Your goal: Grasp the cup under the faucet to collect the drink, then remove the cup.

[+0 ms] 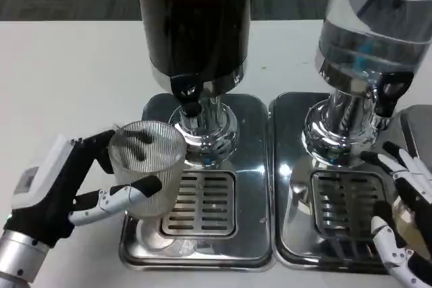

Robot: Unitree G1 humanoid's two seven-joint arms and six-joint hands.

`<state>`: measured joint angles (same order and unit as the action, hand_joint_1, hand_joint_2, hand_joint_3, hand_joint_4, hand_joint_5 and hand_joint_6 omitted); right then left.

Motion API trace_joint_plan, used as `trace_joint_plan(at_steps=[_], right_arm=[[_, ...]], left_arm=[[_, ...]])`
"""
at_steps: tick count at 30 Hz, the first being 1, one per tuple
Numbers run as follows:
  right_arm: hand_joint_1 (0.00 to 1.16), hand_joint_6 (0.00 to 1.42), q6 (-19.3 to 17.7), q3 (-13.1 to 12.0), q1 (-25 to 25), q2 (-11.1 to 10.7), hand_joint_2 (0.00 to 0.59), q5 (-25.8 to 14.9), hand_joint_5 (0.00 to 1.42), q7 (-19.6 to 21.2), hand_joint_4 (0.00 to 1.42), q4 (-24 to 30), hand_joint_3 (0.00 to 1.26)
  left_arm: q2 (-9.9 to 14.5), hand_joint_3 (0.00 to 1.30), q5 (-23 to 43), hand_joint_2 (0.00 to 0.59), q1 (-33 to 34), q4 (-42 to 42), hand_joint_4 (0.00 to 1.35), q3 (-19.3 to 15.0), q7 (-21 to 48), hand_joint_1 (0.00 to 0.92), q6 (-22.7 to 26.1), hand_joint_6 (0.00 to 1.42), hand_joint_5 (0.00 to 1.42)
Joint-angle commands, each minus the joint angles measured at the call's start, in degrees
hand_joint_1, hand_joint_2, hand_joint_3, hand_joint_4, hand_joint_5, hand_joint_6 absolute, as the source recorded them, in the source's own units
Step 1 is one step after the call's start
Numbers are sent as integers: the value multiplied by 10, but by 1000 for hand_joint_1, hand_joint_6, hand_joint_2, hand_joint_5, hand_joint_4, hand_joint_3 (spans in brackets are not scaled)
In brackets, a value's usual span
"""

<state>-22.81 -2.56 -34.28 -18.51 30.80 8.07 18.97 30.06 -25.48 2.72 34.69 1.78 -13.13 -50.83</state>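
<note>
The left hand point(74, 183) holds the ribbed clear cup point(147, 170) from the left: dark fingers wrap its far side and show through the glass, and the thumb point(125, 195) lies across its near face. The cup stands upright at the near-left corner of the left drip tray point(250, 187), to the left of the slotted grate point(201, 204) and near-left of the black faucet point(185, 89), not directly below it. I cannot tell whether the cup's base touches the tray. No liquid is visible inside it.

That faucet hangs from the dark-drink dispenser point(196, 15), which rises on a chrome pedestal point(206, 129) at the far middle of the left tray.

The right hand point(405, 217) hovers over the near-right part of the right drip tray point(290, 166), fingers spread and holding nothing; its white and black fingertips point(381, 160) point toward the far left, near the chrome base of the clear-liquid dispenser point(374, 18). This dispenser's black tap lever point(391, 89) sits just beyond the hand. A second grate point(341, 200) lies partly beneath the fingers.

Both trays sit side by side, touching, on the white table point(61, 79).
</note>
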Motion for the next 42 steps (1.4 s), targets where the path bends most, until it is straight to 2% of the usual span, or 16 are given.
trace_joint_plan(at_steps=[1, 12, 20, 26, 35, 39, 42], right_arm=[[356, 162, 3, 5, -6, 10, 586, 6, 26, -3, 44, 16, 187], [367, 162, 7, 6, -6, 14, 586, 6, 31, -5, 44, 25, 190], [376, 174, 6, 6, -10, 21, 586, 5, 38, -4, 54, 26, 191], [379, 176, 7, 6, -15, 26, 586, 8, 39, -3, 54, 30, 191], [384, 179, 7, 8, -15, 29, 586, 10, 45, -4, 54, 32, 191], [385, 181, 8, 11, -13, 30, 586, 13, 48, -4, 54, 31, 191], [386, 187, 9, 11, -12, 30, 586, 10, 49, -5, 54, 29, 191]], left_arm=[[-5, 525, -2, 137, 20, 16, 595, 5, -8, 189, -12, 790, 791], [-15, 526, -17, 137, 50, 53, 595, 28, -15, 191, -14, 793, 792], [-27, 526, -54, 137, 86, 99, 595, 61, -29, 191, -13, 793, 792], [-27, 517, -76, 137, 101, 119, 580, 78, -49, 192, -12, 747, 758], [-17, 476, -97, 120, 102, 113, 512, 101, -61, 129, -1, 697, 680], [-11, 453, -93, 107, 96, 98, 455, 102, -63, 87, 5, 606, 603], [-4, 410, -91, 77, 88, 80, 379, 99, -63, 41, 12, 467, 501]])
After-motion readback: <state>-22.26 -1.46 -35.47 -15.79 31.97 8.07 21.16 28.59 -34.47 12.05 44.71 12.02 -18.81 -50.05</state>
